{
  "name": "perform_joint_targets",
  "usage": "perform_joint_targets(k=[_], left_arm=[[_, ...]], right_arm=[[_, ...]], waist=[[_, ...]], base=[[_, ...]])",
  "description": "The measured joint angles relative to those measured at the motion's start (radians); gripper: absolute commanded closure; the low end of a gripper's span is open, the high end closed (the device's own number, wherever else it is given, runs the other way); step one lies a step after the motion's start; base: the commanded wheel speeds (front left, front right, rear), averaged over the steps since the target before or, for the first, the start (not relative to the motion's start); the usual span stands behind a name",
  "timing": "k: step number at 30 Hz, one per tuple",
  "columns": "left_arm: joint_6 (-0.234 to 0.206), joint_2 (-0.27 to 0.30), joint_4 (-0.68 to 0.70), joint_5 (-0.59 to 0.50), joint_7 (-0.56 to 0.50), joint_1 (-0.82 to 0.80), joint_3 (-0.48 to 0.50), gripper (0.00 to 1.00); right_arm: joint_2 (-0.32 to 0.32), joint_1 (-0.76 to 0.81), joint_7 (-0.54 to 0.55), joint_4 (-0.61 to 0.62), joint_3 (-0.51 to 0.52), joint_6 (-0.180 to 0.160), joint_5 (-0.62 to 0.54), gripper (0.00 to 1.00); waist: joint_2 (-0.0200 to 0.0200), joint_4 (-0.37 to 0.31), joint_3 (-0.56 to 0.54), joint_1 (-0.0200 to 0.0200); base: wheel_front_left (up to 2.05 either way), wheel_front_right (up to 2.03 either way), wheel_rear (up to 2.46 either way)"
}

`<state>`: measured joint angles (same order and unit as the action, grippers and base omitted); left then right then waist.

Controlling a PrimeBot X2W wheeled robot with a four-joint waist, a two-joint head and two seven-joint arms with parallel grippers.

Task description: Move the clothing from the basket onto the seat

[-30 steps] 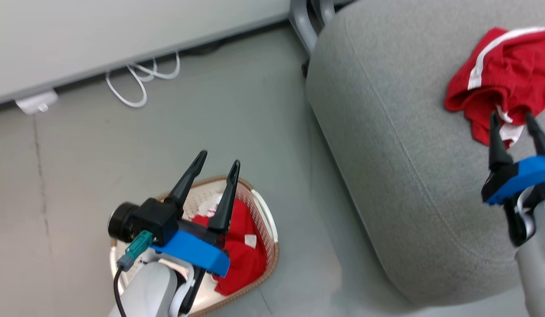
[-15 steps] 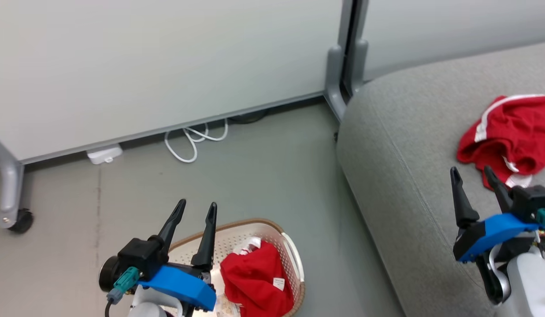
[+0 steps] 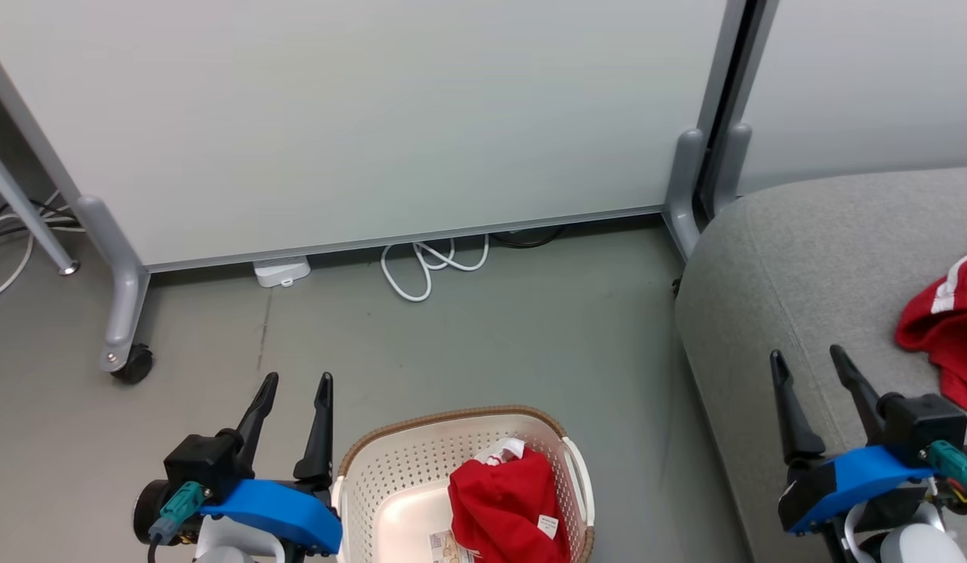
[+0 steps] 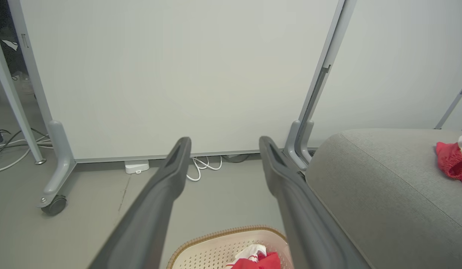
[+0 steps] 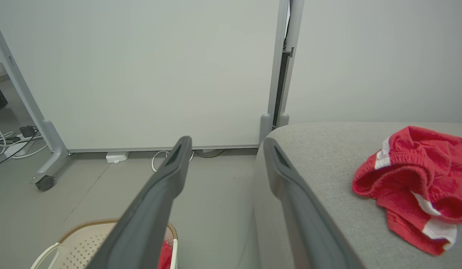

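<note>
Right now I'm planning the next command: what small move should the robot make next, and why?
Probably lower the left gripper rightward into the basket onto the red garment lying there. Both it and the right gripper are open and empty, another red piece already lies on the seat, and the left gripper hangs just left of the basket's rim.

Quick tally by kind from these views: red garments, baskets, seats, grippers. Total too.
Red garments: 2 (basket garment, seat garment)
Basket: 1
Seat: 1
Grippers: 2 (left gripper, right gripper, both open)
Total: 6
</note>
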<state>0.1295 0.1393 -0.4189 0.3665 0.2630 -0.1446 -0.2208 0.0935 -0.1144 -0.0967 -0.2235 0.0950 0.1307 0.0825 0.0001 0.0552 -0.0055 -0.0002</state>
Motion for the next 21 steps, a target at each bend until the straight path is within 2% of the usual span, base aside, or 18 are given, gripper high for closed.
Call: perform_joint_targets(k=[8, 21], left_arm=[[0.000, 0.001, -0.016, -0.005, 0.000, 0.000, 0.022, 0.00], [0.000, 0.003, -0.028, -0.006, 0.000, 0.000, 0.042, 0.00]], right_arm=[[-0.026, 0.055, 0.020, 0.052, -0.023, 0.000, -0.002, 0.00], [-0.037, 0.066, 0.030, 0.066, -0.039, 0.000, -0.001, 0.00]], waist=[[0.0000, 0.037, -0.003, 0.0000], [0.0000, 0.063, -0.002, 0.0002]], base=[[0.00, 0.00, 0.00], [0.00, 0.00, 0.00]])
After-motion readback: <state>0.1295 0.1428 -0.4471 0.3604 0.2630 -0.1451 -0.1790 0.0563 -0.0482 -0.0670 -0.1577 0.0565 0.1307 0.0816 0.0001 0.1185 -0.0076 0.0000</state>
